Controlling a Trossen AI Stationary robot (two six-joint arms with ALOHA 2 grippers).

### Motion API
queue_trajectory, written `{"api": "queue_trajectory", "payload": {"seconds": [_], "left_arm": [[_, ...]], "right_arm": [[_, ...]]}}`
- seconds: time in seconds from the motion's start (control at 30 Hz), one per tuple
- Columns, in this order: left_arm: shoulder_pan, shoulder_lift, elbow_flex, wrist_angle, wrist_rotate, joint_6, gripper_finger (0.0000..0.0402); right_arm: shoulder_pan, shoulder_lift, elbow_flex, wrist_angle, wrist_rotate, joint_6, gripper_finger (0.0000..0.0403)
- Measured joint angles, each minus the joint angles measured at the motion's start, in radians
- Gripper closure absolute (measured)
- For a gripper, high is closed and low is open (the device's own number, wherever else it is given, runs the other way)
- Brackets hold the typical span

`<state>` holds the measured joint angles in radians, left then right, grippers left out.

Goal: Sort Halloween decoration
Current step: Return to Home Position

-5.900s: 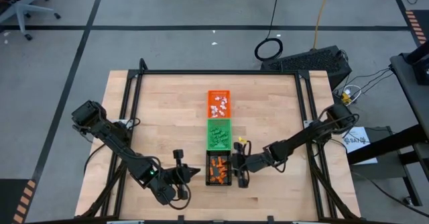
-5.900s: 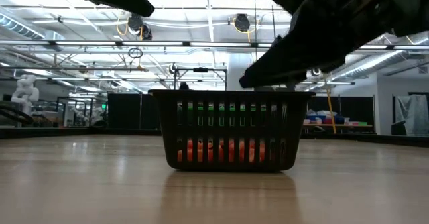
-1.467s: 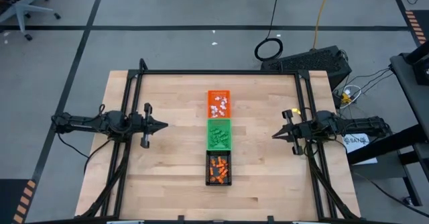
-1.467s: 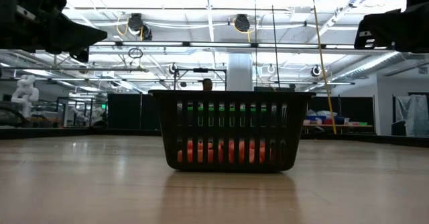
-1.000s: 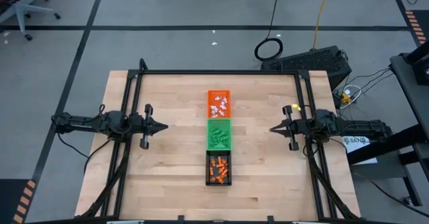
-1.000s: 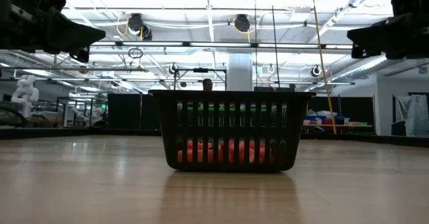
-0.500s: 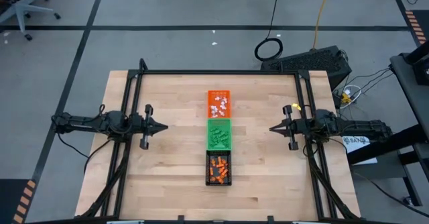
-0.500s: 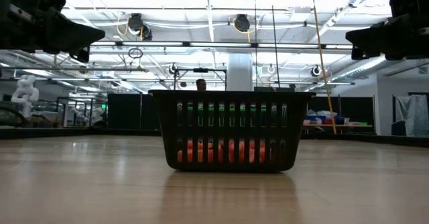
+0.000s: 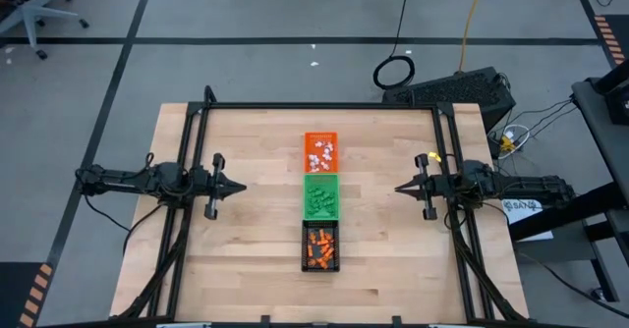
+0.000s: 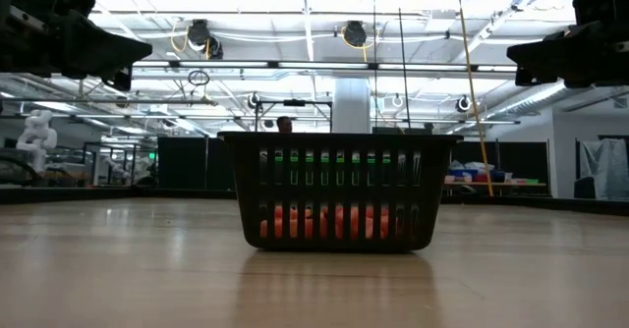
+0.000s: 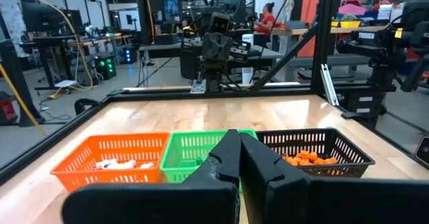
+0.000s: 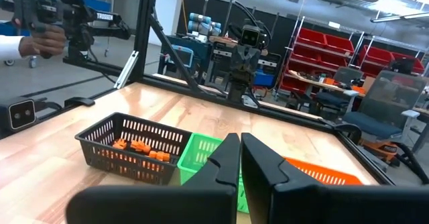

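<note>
High view: we are seeing the left gripper (image 9: 238,185) and right gripper (image 9: 399,189), closed and empty, settling back at the table's (image 9: 246,141) sides. The Halloween decoration (image 9: 319,249) is lying sorted in the trays (image 9: 308,137), suggesting completion.

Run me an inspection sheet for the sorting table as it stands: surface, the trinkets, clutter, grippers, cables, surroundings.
Surface: wooden table, three trays in a row down its middle.
Job's things: white trinkets in the orange tray; green trinkets in the green tray; orange trinkets in the black tray.
Clutter: nothing seen.
Grippers: left gripper at the table's left side, right gripper at its right side; both point at the trays, jaws shut, empty.
Cables: cable coil and yellow cable on the floor.
Surroundings: chair on the floor; a person at a far bench.
</note>
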<state>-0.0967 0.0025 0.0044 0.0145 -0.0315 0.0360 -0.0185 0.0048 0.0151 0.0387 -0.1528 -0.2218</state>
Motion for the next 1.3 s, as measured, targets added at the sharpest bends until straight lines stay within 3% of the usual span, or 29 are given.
{"api": "queue_trajectory", "payload": {"seconds": [0.33,0.57,1.3], "left_arm": [[0.0,-0.002,0.0,0.019,0.009,0.026,0.0401],[0.0,-0.002,0.0,0.006,0.005,-0.073,0.0401],[0.0,-0.002,0.0,0.006,0.001,-0.077,0.0401]], "right_arm": [[0.0,0.0,0.0,-0.001,0.0,0.0,0.0403],[0.0,0.0,0.0,-0.001,-0.001,0.0,0.0403],[0.0,0.0,0.0,0.0,-0.001,0.0,0.0403]]}}
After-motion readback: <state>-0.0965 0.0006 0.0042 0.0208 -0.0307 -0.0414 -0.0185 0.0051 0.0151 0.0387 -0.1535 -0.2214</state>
